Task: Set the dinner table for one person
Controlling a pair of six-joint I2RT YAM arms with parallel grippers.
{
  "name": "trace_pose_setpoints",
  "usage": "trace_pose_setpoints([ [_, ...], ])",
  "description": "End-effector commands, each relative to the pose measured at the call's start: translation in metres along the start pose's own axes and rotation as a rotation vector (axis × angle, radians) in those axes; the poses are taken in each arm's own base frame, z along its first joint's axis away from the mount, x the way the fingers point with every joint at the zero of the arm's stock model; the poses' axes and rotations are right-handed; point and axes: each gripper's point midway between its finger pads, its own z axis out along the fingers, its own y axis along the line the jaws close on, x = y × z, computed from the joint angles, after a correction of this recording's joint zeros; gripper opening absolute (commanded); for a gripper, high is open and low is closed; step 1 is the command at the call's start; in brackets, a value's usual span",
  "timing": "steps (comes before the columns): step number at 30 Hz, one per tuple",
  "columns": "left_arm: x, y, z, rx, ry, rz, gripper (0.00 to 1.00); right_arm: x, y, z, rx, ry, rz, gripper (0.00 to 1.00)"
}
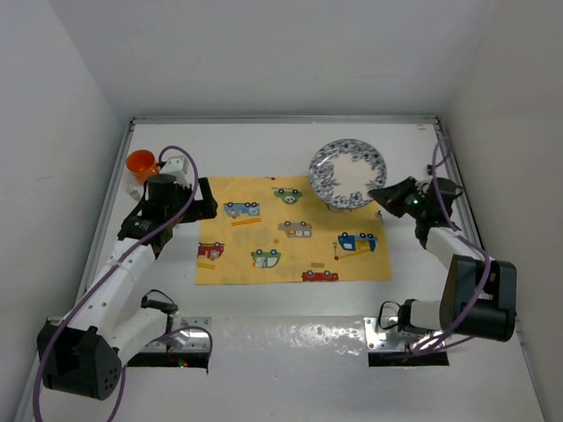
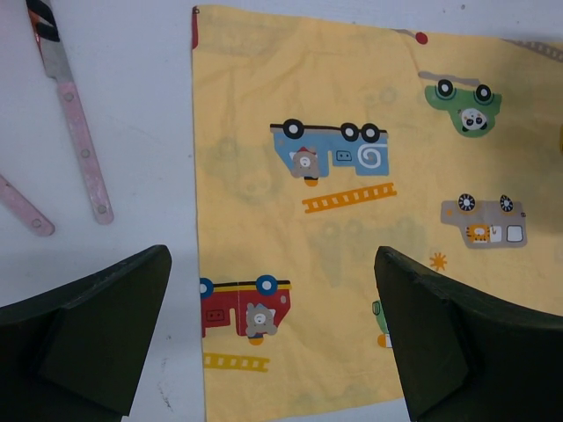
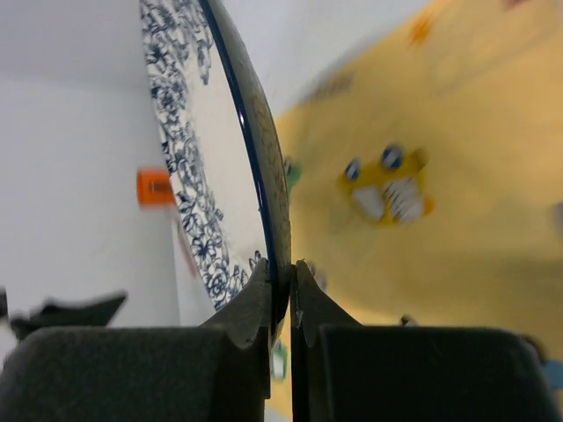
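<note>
dinner table (image 1: 264, 149), white and railed, carries a yellow car-print placemat (image 1: 290, 255) at its middle. left gripper (image 2: 271, 264) hangs over the mat's left edge, jaws wide apart, holding nothing. on bare table beside it lies a pink-handled knife (image 2: 79, 141), its blade cut off by the frame; a second pink handle (image 2: 22, 207) is too cropped to identify. right gripper (image 3: 281, 281) is clamped on the rim of a tilted blue-patterned plate (image 1: 347, 171). farther left, an orange cup (image 1: 141, 163) sits half hidden behind the arm.

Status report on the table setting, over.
Right gripper shut on plate rim, plate tilted at placemat far corner. Left gripper open above placemat left edge. Dinner table path unobstructed.
</note>
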Motion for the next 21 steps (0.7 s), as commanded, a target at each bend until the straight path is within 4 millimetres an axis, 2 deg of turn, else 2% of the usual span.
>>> trace_pose_setpoints([
  [1, -0.012, -0.002, 0.000, 0.013, -0.042, -0.002, 1.00, 0.042, 0.056, -0.001, -0.192, 0.164, -0.140, 0.00],
  [4, -0.013, -0.003, 0.000, 0.016, -0.044, -0.003, 1.00, 0.066, 0.058, 0.002, -0.202, 0.218, -0.148, 0.00],
  [7, -0.013, -0.003, 0.000, 0.015, -0.046, -0.005, 1.00, 0.105, 0.070, 0.009, -0.240, 0.323, -0.172, 0.00],
  [10, -0.013, -0.002, -0.001, 0.014, -0.048, -0.005, 1.00, 0.127, 0.073, 0.016, -0.252, 0.379, -0.195, 0.00],
  [14, -0.013, -0.002, -0.002, 0.013, -0.053, -0.005, 1.00, 0.135, 0.074, 0.026, -0.270, 0.388, -0.190, 0.00],
  [21, -0.013, -0.002, -0.003, 0.014, -0.056, -0.007, 1.00, 0.150, 0.061, 0.035, -0.252, 0.437, -0.183, 0.00],
])
